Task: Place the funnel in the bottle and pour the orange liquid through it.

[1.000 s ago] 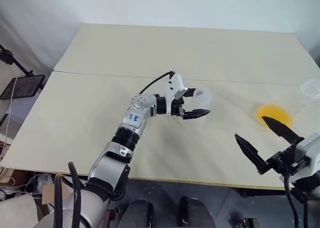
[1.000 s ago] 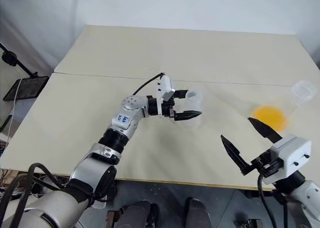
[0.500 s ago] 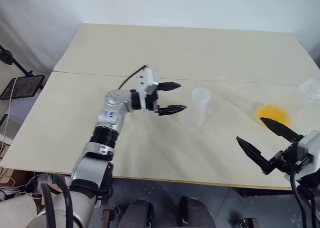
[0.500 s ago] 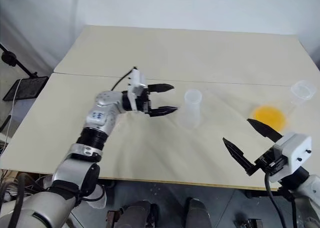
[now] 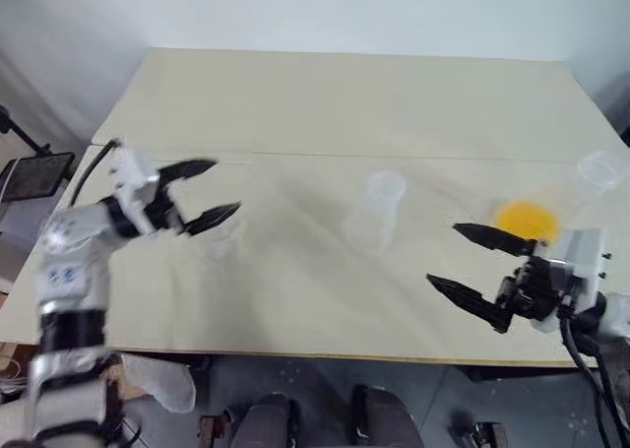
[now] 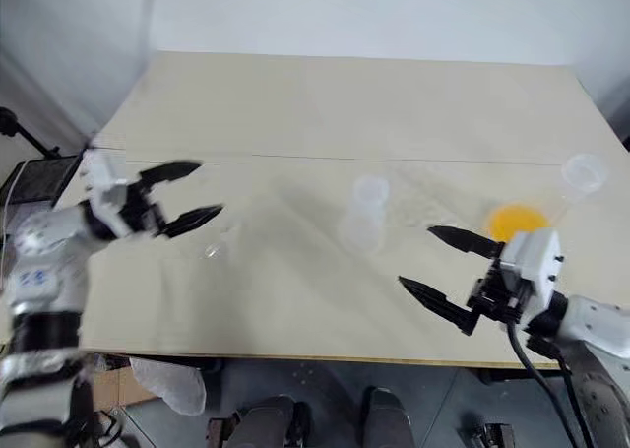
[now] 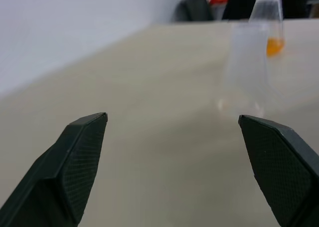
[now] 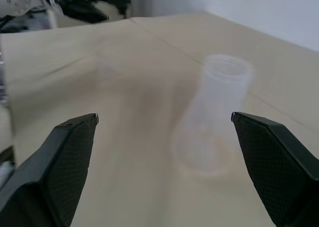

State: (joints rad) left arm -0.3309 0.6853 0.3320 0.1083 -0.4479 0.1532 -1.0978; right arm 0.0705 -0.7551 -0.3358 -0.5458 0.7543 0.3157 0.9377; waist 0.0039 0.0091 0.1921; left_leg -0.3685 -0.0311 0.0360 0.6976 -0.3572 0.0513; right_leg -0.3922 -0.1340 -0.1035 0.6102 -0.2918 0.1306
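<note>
Left gripper (image 5: 202,191), fingers spread and empty, above the left part of the table (image 5: 295,103). Right gripper (image 5: 463,261), likewise spread and empty, at the near right. Between them, mid-table, stands the clear bottle (image 5: 376,212), upright. The orange liquid (image 5: 525,218) sits in a second flask (image 5: 576,187) far right. The funnel cannot be made out with certainty.

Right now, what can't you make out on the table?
- Small clear plastic funnel: faint glint beside the open left gripper, shape unreadable, too transparent.
- Orange liquid: its long-necked flask's outline nearly invisible; the right gripper overlaps its near side.
</note>
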